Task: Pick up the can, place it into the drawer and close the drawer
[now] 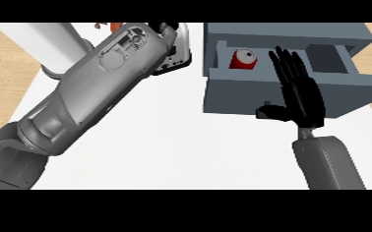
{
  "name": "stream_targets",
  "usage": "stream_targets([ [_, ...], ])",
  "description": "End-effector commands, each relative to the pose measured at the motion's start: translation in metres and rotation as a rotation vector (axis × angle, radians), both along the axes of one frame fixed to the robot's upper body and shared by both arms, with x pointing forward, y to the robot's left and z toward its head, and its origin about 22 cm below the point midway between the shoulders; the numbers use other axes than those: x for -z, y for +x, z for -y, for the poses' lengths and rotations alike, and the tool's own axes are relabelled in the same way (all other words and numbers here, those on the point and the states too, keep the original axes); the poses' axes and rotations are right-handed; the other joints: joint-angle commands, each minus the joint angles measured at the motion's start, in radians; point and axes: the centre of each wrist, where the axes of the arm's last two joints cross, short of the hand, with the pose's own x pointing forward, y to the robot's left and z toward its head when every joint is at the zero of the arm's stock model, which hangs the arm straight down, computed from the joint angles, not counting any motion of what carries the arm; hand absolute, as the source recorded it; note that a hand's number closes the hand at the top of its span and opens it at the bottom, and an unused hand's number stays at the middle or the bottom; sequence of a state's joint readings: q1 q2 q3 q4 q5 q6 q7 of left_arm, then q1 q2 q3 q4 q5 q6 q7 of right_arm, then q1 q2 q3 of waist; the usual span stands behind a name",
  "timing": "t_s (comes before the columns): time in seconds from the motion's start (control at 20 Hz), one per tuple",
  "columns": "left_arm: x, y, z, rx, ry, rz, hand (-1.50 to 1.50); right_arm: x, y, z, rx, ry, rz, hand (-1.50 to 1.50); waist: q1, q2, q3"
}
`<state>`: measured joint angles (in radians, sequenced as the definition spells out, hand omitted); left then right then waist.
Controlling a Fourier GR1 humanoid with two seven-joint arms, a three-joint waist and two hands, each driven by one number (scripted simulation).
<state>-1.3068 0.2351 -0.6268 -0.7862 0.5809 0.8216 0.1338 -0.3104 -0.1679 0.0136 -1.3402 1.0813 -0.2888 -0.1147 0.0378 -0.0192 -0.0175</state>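
Observation:
A red can (244, 59) with a silver top lies inside the open grey drawer (240, 96), near its back left corner. My right hand (299, 89) hovers over the drawer's right part with fingers straight and the thumb bent near the drawer's front; it is open and holds nothing. The can sits just left of its fingertips, apart from them. My left forearm rises across the left of the view, and only a bit of the left hand (164, 27) shows at the top edge, its fingers hidden.
The drawer belongs to a grey cabinet (334, 54) on the white counter (181, 142). A white cylinder (51, 44) stands at the far left. Wooden floor shows beyond the counter's left edge.

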Motion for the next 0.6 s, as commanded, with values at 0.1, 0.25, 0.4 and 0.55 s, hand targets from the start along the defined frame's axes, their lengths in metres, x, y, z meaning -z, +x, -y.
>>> stream_targets([
  [0.1,-0.008,-0.006,-0.025,-0.002,-0.002,-0.006,-1.5,0.04,0.02,-0.004,0.05,-0.038,-0.052,-1.5,0.024,0.021,0.019],
  [0.25,-0.011,-0.01,-0.034,0.024,0.019,-0.026,-1.5,0.043,0.03,-0.014,0.08,-0.089,-0.045,-1.5,0.03,0.021,0.019],
  [0.4,-0.008,-0.017,-0.037,0.028,0.01,-0.042,-1.5,0.027,0.052,-0.007,0.115,-0.082,-0.014,-1.5,0.037,0.022,0.019],
  [0.55,0.003,-0.017,-0.064,-0.001,0.01,-0.047,-1.5,0.036,0.057,-0.005,0.12,-0.072,0.045,-1.5,0.033,0.026,0.019],
])
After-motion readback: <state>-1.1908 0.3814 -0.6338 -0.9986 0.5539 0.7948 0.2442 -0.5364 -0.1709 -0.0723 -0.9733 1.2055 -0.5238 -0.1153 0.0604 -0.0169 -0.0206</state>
